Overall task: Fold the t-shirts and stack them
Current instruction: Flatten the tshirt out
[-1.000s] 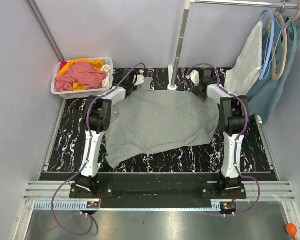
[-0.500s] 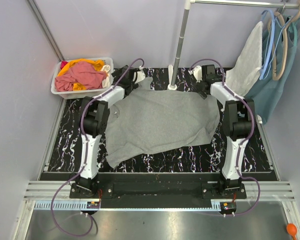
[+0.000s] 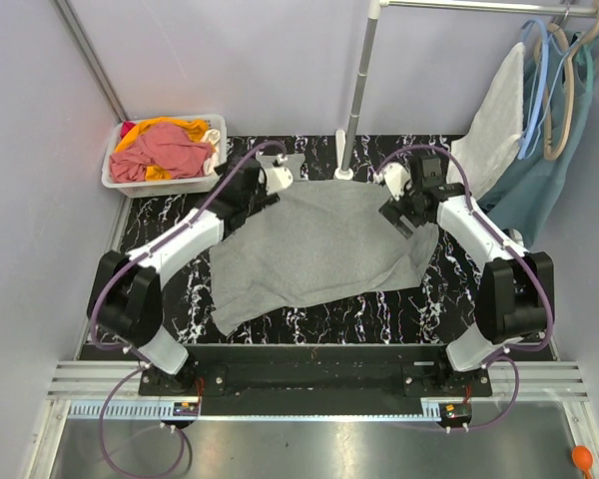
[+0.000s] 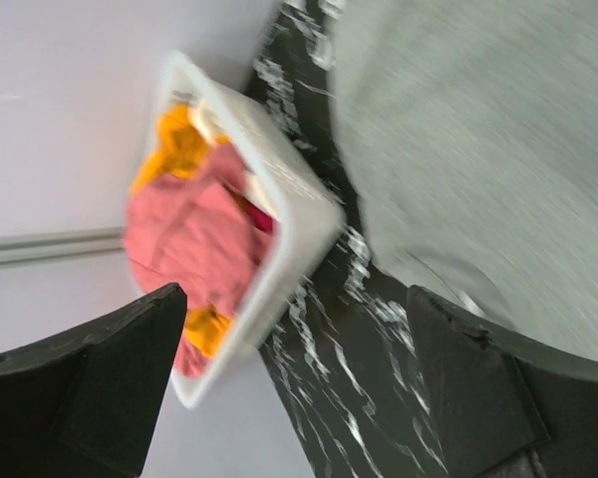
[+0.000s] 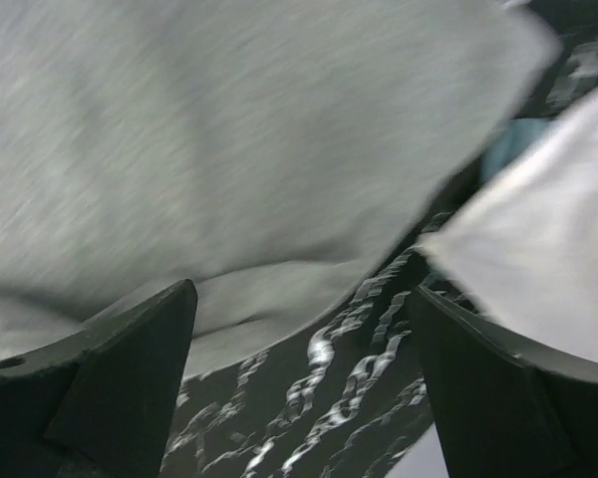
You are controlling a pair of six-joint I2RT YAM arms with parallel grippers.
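- One grey t-shirt (image 3: 319,244): lay unfolded and somewhat rumpled across the middle of the counter (image 3: 459,299), a black surface with white veining. One sleeve reached towards the far left.
- The left hand (image 3: 268,188): hung over the far left corner of the grey t-shirt. Its fingers (image 4: 90,388) were spread wide with nothing between them. Beyond them the wrist view showed the basket, a strip of counter and grey cloth.
- The right hand (image 3: 404,212): hung over the far right edge of the grey t-shirt. Its fingers (image 5: 100,388) were spread wide and gripped nothing. The wrist view was blurred, so contact with the cloth could not be judged.
- One white basket (image 3: 160,186): stood at the far left corner, close beside the grey t-shirt.
- One pink-red t-shirt (image 3: 165,150): lay heaped in the basket, uppermost.
- One orange t-shirt (image 3: 170,126): lay bunched in the basket, showing at the far side and under the pink-red t-shirt.
- One metal pole (image 3: 357,95): stood upright, its foot at the far edge of the counter between the two hands.
- One off-white cloth (image 3: 494,125) and one teal garment (image 3: 544,190): hung side by side from hangers at the far right.
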